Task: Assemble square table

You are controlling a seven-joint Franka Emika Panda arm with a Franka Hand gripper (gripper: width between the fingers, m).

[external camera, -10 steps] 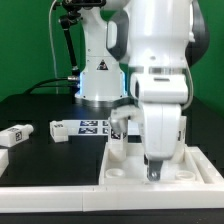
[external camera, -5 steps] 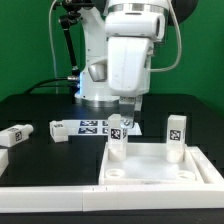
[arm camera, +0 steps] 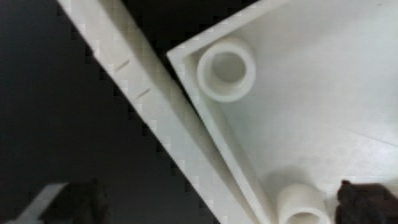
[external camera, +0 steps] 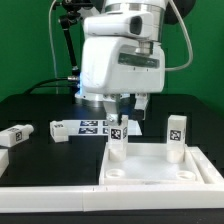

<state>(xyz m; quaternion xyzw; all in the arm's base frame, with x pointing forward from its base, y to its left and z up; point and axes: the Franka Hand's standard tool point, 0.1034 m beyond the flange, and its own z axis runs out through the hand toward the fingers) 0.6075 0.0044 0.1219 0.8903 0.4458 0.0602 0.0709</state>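
White plastic, your square table panel [external camera: 160, 170] lies nearest the exterior camera, one leg post [external camera: 118, 143] and a second leg post [external camera: 176, 134] upright on its far corners. Your gripper [external camera: 126, 106] hangs in front of the first one, jaws wide apart, holding nothing.

I see the black worktop [external camera: 45, 160] spreading out beneath the end effector [external camera: 127, 103]. The marker board [external camera: 90, 126] lies flat on it behind the end effector, reaching toward the exterior view's left. A long white border bar [external camera: 60, 192] runs along the near edge, roughly beneath the end effector. My wrist view catches a border bar [arm camera: 134, 80] close underneath. A green backdrop [external camera: 25, 40] stands far behind.
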